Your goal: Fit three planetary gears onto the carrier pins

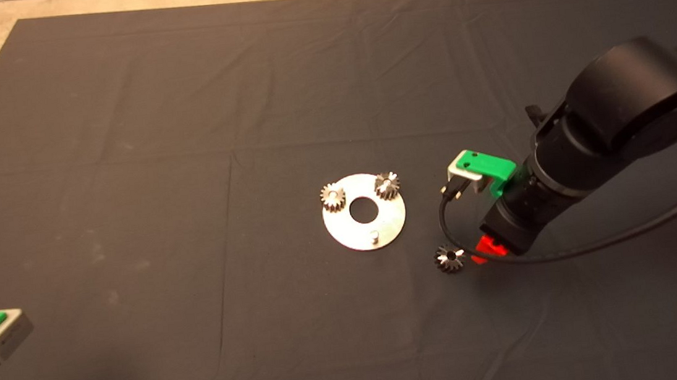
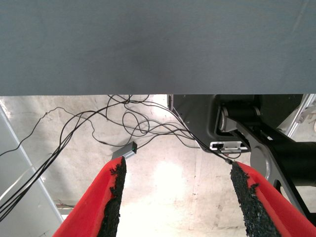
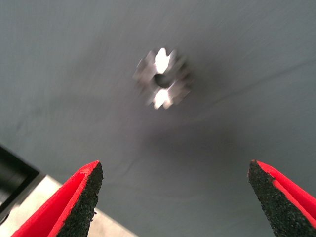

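A: Disc position?

B: Round metal disc (image 1: pixel 349 233) lies flat on the dark mat (image 1: pixel 184 136), about mid-desk. Two planetary gears seated on carrier pins along its far side: one (image 1: pixel 332 197) at the far-left rim, one (image 1: pixel 387 184) at the far-right rim. Third pin (image 1: pixel 374 237) stands bare near the disc's near edge.

A: Third gear?

B: Loose gear (image 1: pixel 449 259) rests on the mat to the right of the disc and nearer the camera, apart from it. Lies flat, centre hole facing up. In the right wrist view the same gear (image 3: pixel 162 79) sits on the mat ahead of the jaws, touching neither pad.

A: Right gripper?

B: Right gripper (image 1: pixel 487 249) is low over the mat just beside the loose gear, on its right. Jaws released, spread wide, nothing between the pads; red fingers (image 3: pixel 74 202) frame bare mat.

A: Left arm?

B: Left gripper (image 2: pixel 175 202) parked at the lower left corner of the head view. Jaws released, holding nothing. Its wrist view shows the mat's edge, pale floor and loose black cables (image 2: pixel 74 128).
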Available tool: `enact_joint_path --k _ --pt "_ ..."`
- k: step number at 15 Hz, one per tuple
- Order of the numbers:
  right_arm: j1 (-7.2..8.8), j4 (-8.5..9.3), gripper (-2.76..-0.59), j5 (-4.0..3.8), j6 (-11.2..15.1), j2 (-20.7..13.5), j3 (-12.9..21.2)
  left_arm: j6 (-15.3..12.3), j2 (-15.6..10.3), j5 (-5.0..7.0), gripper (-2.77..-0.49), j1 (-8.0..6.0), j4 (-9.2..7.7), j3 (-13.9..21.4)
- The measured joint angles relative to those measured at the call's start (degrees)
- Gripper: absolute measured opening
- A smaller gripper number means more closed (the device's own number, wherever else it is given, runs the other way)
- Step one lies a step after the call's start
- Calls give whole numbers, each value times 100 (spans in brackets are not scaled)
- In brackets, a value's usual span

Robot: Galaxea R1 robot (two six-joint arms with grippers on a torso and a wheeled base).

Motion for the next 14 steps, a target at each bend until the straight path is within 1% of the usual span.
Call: enact_joint_path --k 1,2,3,6,8,9,11,13,14 --pt "-80 2 -118 -2 16 -2 23 15 -25 2 -180 0 0 0" --pt "-228 5 -118 -2 44 -5 48 23 -44 -5 -180 0 0 0" --pt "-321 7 -118 -6 60 -16 55 43 -68 -9 -180 0 -2 0" --pt "-459 -20 -118 -2 80 -11 68 58 -133 -5 -180 0 -5 0" --pt "-462 -117 -118 -2 80 -9 74 59 -138 -5 -180 0 -5 0" --pt "-478 -224 -118 -4 79 0 77 62 -139 -5 -180 0 -5 0" --pt "-504 -495 -118 -2 57 33 77 62 -140 -5 -180 1 -7 0" --pt "-517 -742 -118 -2 -9 39 77 66 -140 -5 -180 0 -7 0" --pt "-523 -828 -118 -4 -41 66 77 67 -140 -5 -180 0 -7 0"
